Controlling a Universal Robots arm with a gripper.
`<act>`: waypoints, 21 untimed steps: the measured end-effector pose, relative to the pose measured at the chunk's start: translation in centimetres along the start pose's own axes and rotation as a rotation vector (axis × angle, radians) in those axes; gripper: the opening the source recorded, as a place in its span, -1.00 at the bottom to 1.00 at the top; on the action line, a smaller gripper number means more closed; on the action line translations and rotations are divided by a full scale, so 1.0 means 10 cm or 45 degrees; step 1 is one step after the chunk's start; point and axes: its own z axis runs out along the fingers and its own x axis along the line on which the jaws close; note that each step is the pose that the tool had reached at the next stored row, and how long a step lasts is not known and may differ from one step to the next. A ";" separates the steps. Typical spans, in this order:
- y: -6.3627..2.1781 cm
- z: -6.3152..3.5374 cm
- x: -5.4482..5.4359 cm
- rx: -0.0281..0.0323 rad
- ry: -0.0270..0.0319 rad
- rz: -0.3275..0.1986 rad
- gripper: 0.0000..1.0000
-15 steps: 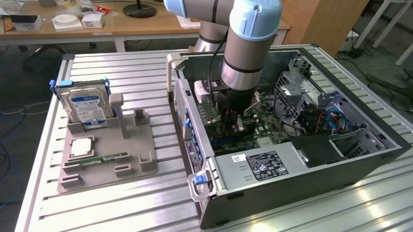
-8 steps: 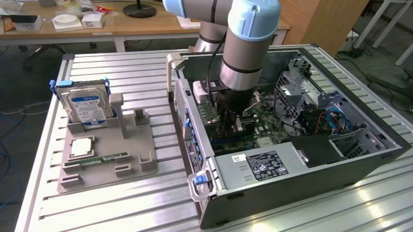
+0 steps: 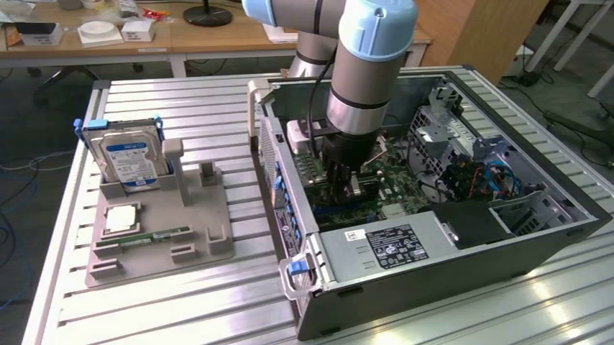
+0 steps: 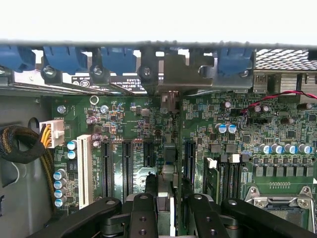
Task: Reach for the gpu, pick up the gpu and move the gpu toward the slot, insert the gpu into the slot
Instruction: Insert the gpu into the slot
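The gripper sits low inside the computer case, fingers clenched on the gpu, held edge-on directly over the slot on the motherboard; pickup and carry look done, seating appears incomplete

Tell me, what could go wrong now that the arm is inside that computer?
The claw grips the gpu edge-on, just above the motherboard, between black connectors; slightly off line, it could jam on one. The arm also stands close to the case wall, so a sideways drift might bump it.
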 end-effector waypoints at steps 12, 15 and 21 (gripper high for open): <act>0.001 0.027 0.00 -0.0002 0.0002 0.000 -0.43; 0.001 0.028 0.00 -0.0002 0.0002 0.000 -0.43; 0.001 0.028 0.00 0.0000 0.0000 0.000 -0.43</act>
